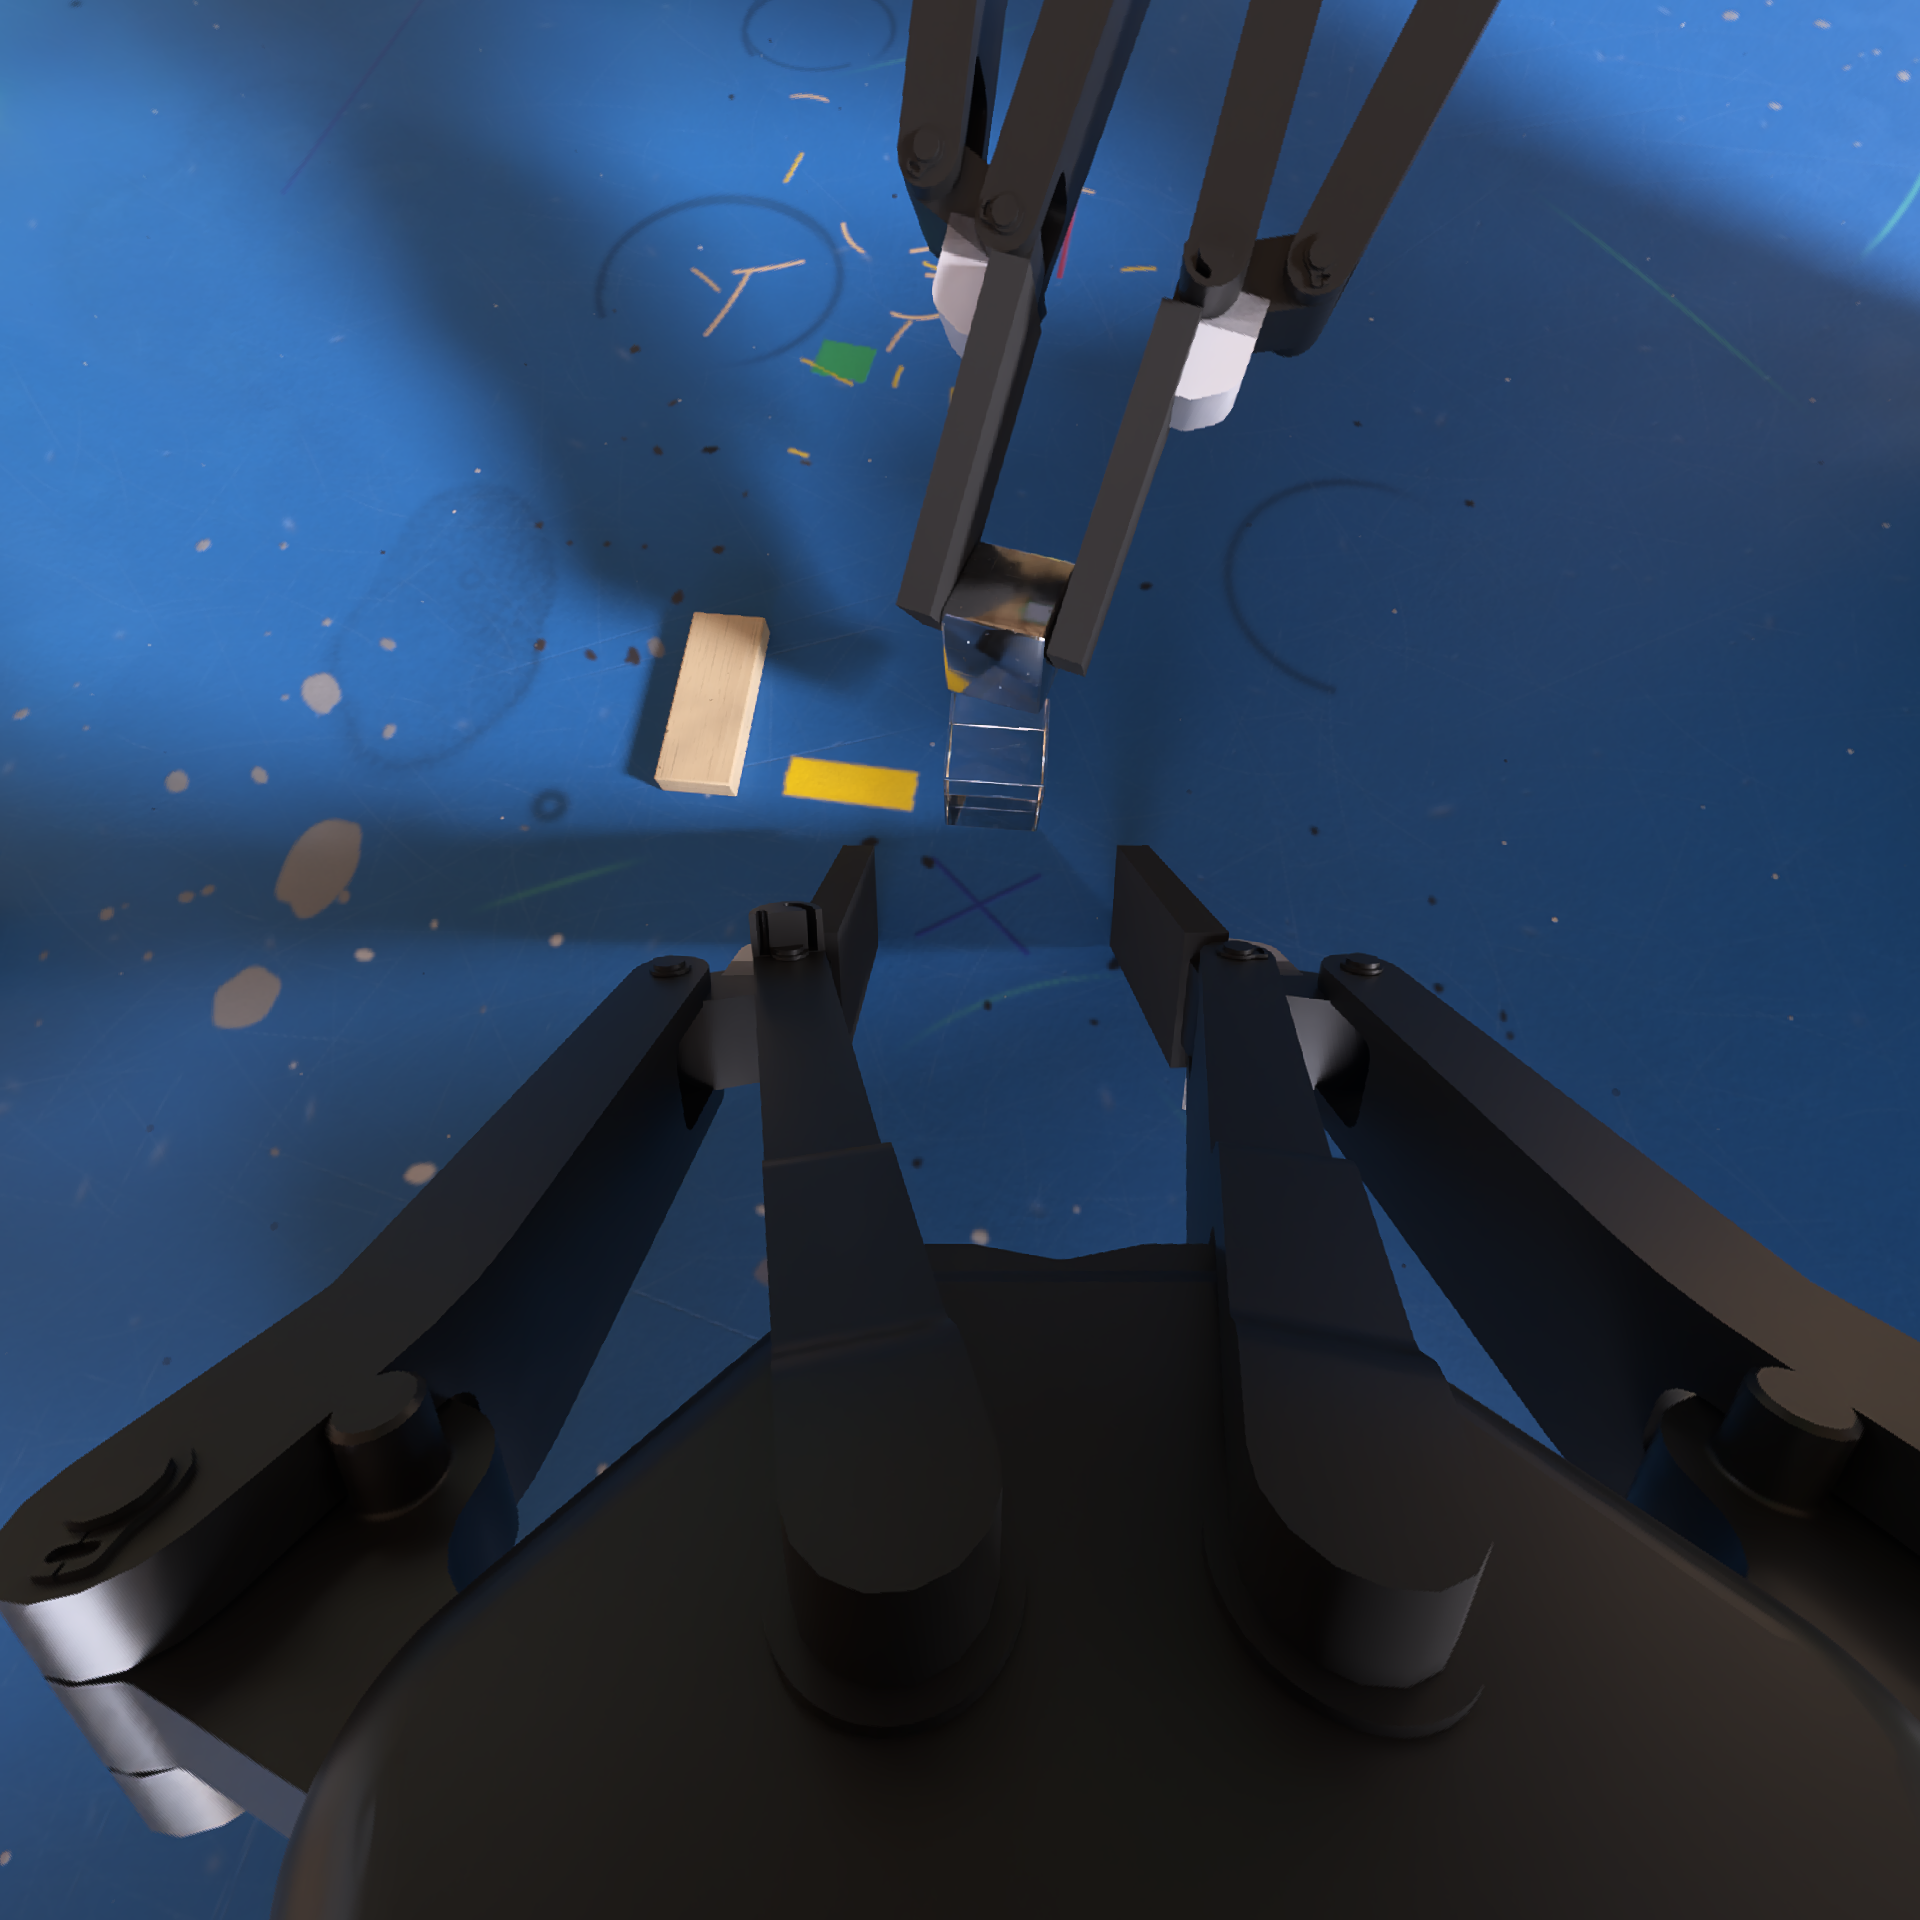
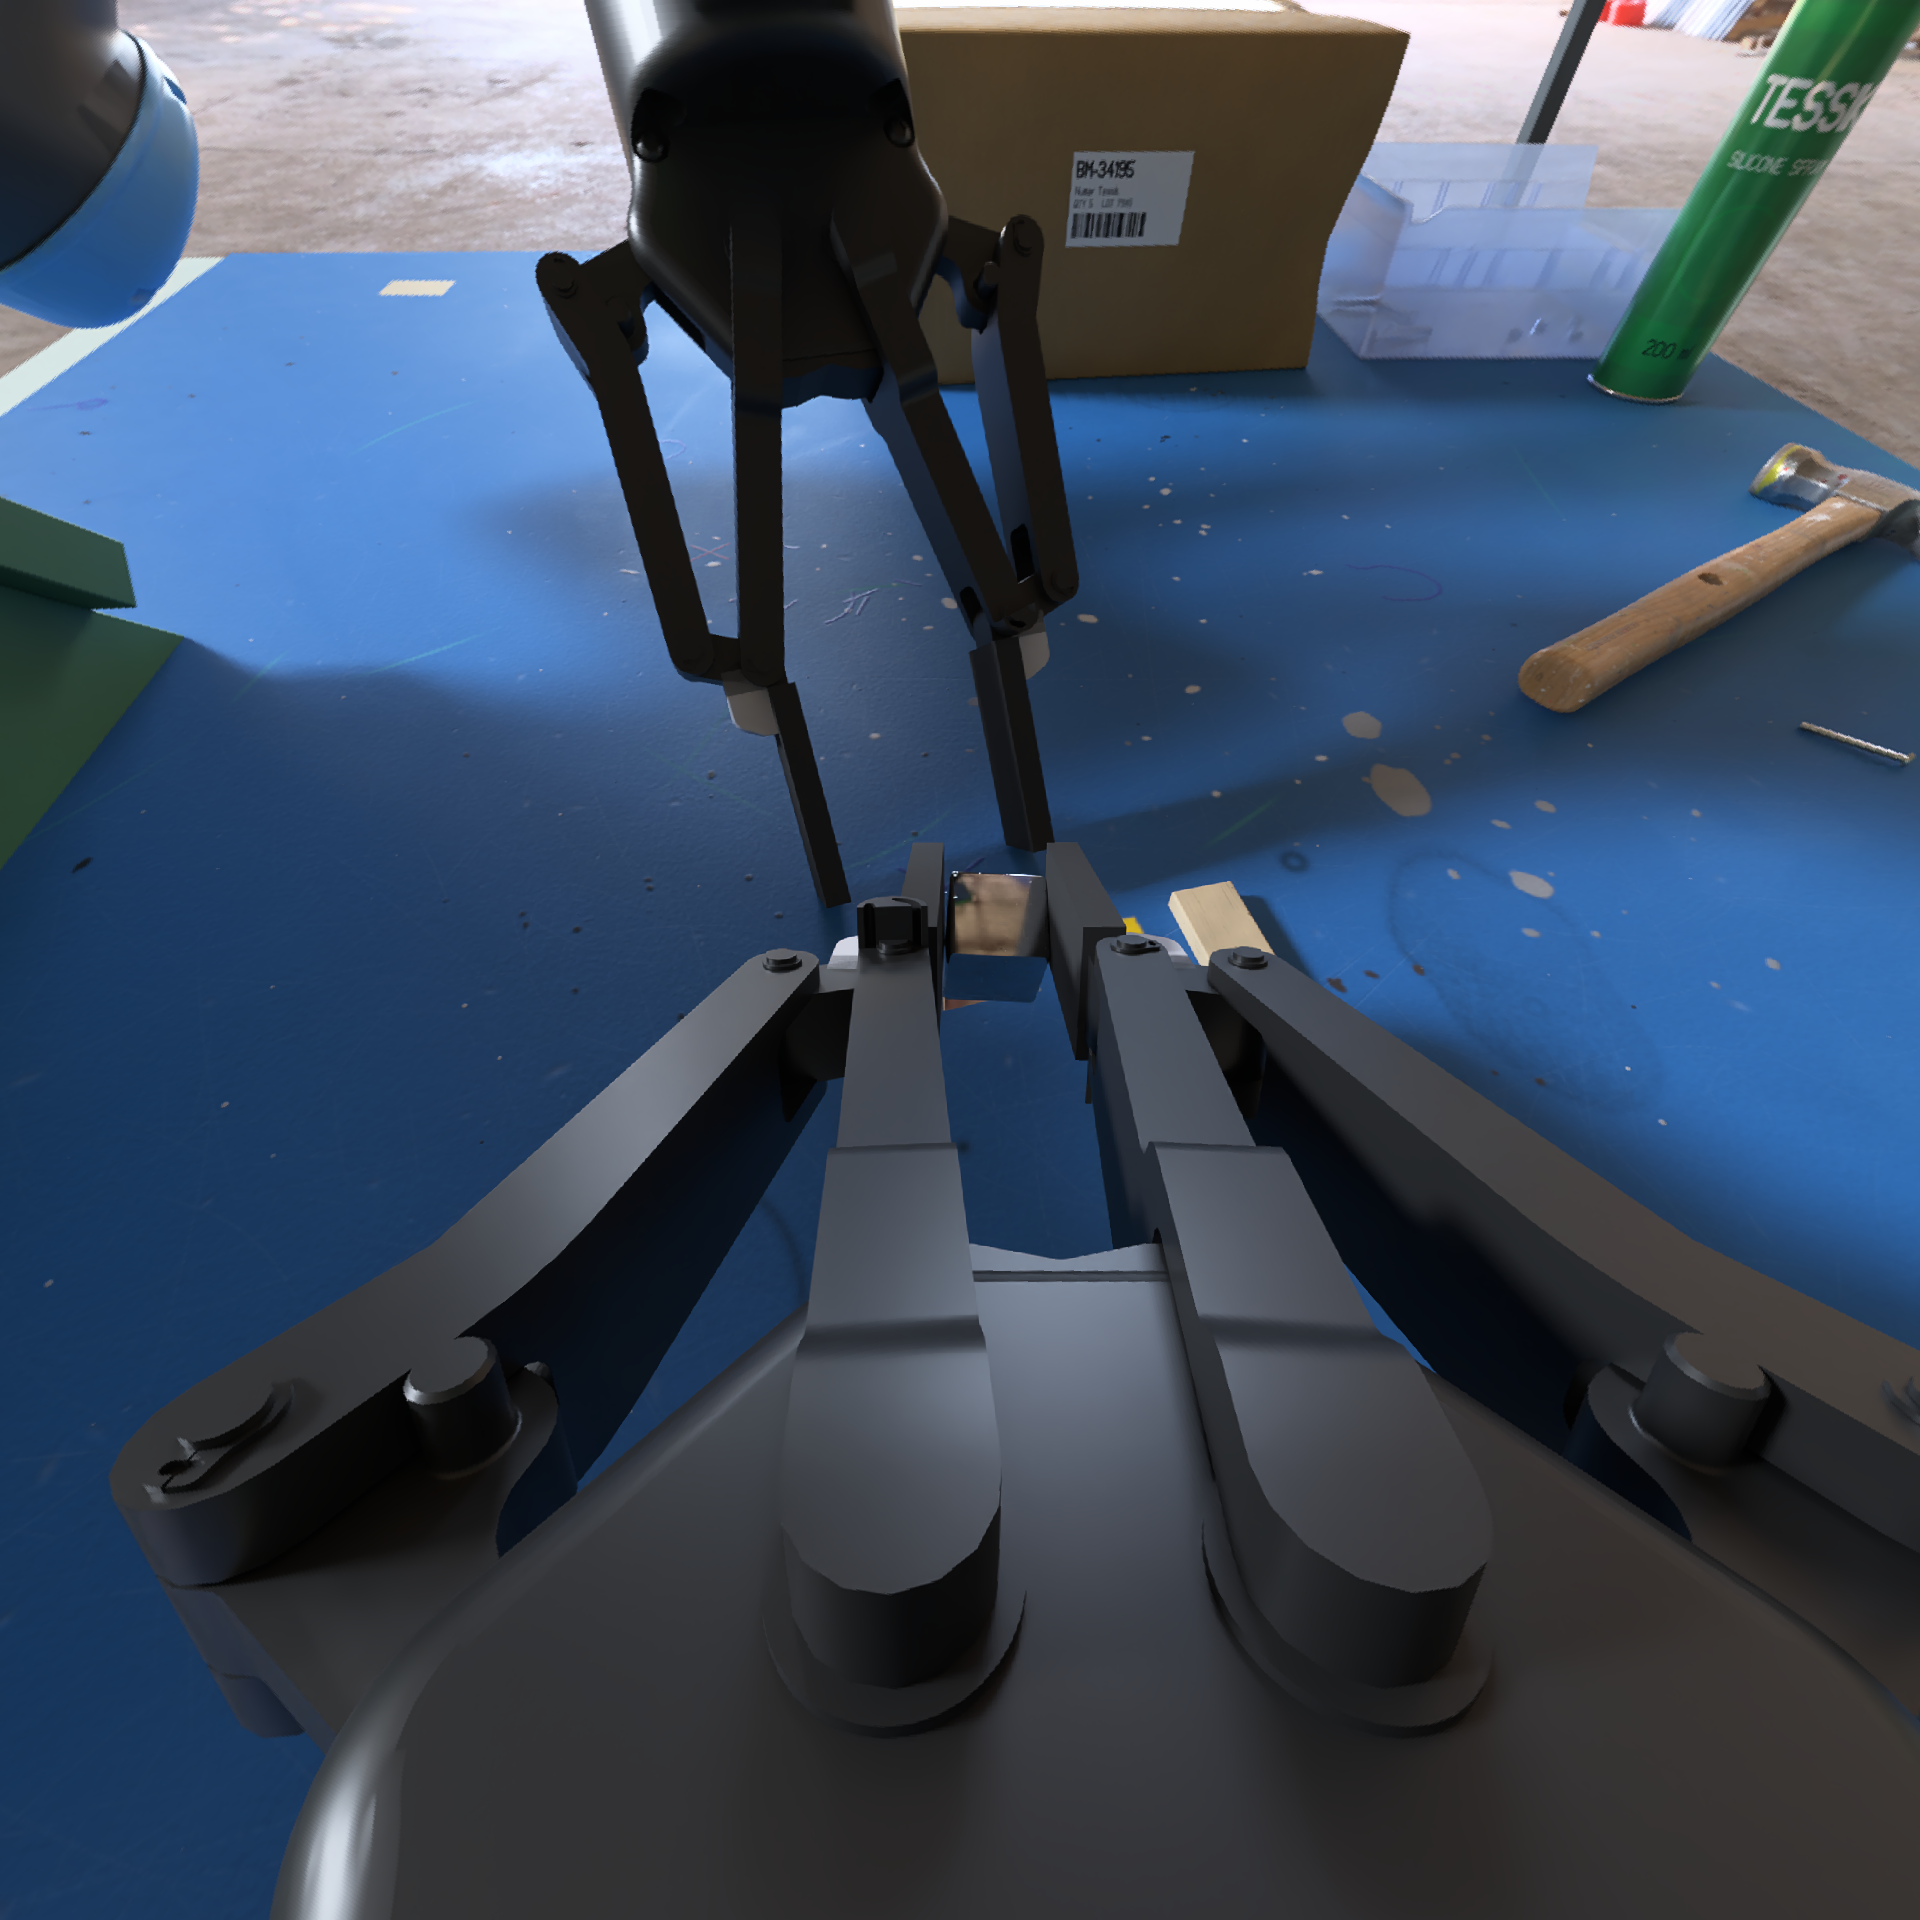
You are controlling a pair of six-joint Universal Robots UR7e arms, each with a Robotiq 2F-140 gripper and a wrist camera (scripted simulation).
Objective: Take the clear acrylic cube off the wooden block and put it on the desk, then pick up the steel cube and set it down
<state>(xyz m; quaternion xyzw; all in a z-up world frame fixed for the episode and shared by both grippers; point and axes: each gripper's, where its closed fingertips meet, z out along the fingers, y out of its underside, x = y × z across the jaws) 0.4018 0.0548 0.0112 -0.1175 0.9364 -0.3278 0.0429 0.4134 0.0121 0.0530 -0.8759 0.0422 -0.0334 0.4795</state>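
Observation:
In the left wrist view, the clear acrylic cube [image 1: 994, 764] stands on the blue desk [image 1: 1455, 790], apart from the wooden block [image 1: 712, 703], which lies flat to its left. My right gripper [image 1: 1003, 623] comes down from the top and is shut on the steel cube [image 1: 1013, 594], right above and behind the clear cube; I cannot tell whether they touch. My left gripper [image 1: 997, 873] is open and empty, its tips just short of the clear cube. In the right wrist view, my right gripper [image 2: 992, 883] holds the steel cube [image 2: 992, 928]. The open left gripper [image 2: 930, 862] hangs just beyond it.
A yellow tape patch [image 1: 850, 781] lies between block and clear cube. In the right wrist view, a cardboard box [image 2: 1195, 156], a clear bin [image 2: 1486, 260] and a green spray can [image 2: 1745, 218] stand at the back. A hammer [image 2: 1704, 592] and a nail [image 2: 1855, 743] lie at the right.

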